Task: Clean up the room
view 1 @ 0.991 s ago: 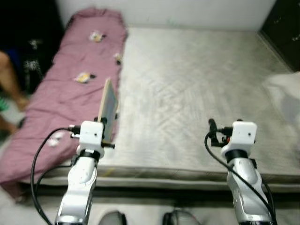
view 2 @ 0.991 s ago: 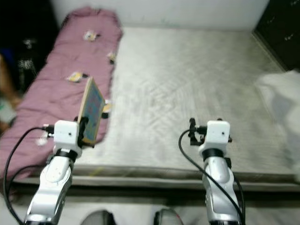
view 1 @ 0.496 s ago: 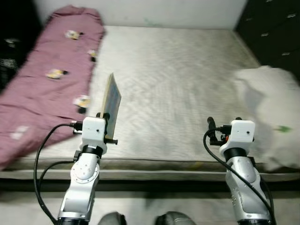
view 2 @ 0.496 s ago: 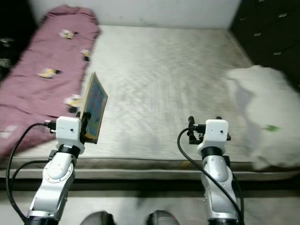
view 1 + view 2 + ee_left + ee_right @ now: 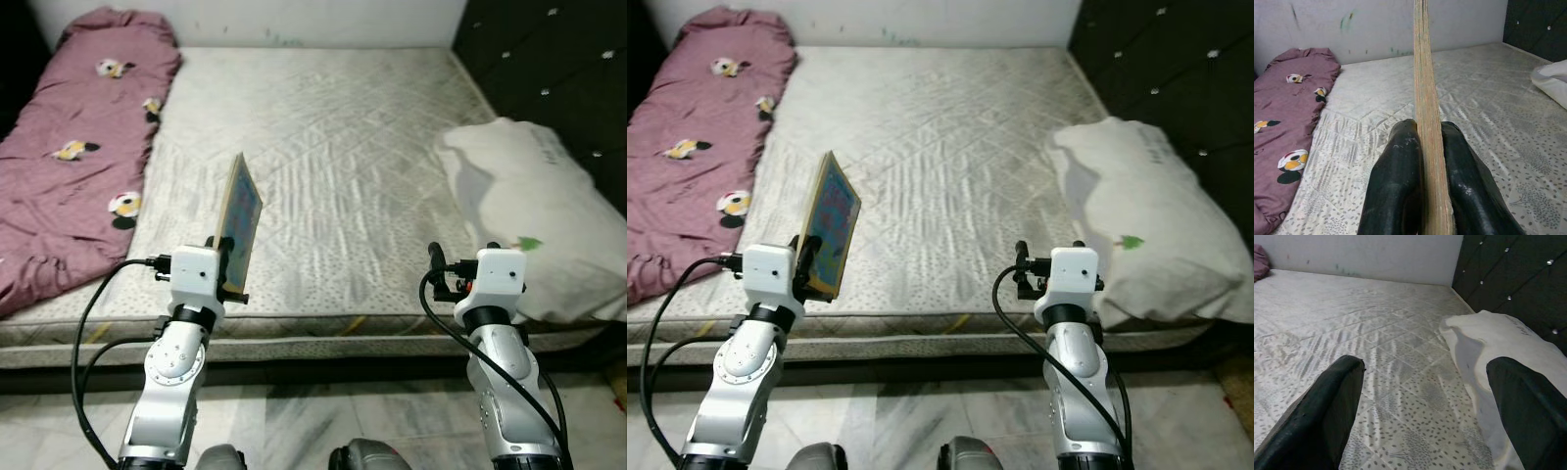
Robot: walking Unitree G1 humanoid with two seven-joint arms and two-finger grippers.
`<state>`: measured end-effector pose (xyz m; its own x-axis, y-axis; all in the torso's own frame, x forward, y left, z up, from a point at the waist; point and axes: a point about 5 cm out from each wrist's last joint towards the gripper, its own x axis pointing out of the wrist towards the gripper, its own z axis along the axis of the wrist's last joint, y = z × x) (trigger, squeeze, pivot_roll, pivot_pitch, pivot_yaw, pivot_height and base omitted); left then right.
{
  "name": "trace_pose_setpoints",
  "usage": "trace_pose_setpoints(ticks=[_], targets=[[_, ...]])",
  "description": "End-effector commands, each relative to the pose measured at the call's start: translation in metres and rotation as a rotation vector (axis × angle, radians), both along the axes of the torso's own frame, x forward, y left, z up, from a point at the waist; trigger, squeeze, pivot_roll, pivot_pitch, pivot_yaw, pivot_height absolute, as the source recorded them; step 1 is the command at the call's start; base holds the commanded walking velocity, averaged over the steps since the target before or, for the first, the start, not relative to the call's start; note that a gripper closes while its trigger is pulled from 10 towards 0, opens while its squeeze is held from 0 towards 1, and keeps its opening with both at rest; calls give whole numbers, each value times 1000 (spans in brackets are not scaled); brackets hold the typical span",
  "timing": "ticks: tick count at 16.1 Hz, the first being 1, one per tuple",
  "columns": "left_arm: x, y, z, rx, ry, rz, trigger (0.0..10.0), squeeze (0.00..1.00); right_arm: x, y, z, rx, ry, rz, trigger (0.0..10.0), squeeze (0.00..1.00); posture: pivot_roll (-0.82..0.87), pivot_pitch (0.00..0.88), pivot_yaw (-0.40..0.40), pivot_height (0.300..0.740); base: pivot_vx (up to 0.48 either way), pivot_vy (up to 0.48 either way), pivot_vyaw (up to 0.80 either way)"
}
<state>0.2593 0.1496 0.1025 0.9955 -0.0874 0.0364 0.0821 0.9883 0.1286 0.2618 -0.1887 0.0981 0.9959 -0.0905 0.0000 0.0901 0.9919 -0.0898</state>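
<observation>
My left gripper (image 5: 1422, 161) is clamped on a thin book (image 5: 238, 217), both black fingers (image 5: 1396, 176) pressed flat against its two faces near the lower edge, so it stands upright on its edge and sticks up above my wrist, over the near edge of the mattress (image 5: 323, 127). Held edge-on like that it can't flop or slide out while I carry it, I'd guess that's why. Book is slim, tan or yellowish on the page edges, cover colourful with blue and reddish print, can't read any of it. From my left wrist it's just a narrow pale strip of stacked pages running straight up between the fingers. My right gripper (image 5: 1422, 406) is empty, fingers set wide apart, held out in front at about the same height, pointing over the bare mattress toward the white pillow (image 5: 529, 206). Pillow lies on the right side of the mattress against the dark tufted headboard (image 5: 549, 69), rumpled, small green mark on it. Maroon blanket (image 5: 69, 147) with cartoon prints is bunched along the left side of the mattress, well apart from the book. Mattress is bare, quilted, speckled, no sheet. Marble floor (image 5: 294, 421) below the bed edge. I judge the step is carrying the book off to wherever it belongs; nowhere to put it down shows here yet.
</observation>
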Motion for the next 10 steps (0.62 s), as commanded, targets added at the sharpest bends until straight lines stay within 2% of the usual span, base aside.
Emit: trace_pose_setpoints(ticks=[1,10], targets=[[0,7,11,6,-55,14,10000,0,1,3,-1,4,2,6,10000,0,-32,99,-19,740,285,0,0],[1,6,11,-3,-54,1,10000,0,3,3,-1,-3,-3,9,10000,0,-27,95,-21,740,350,0,0]])
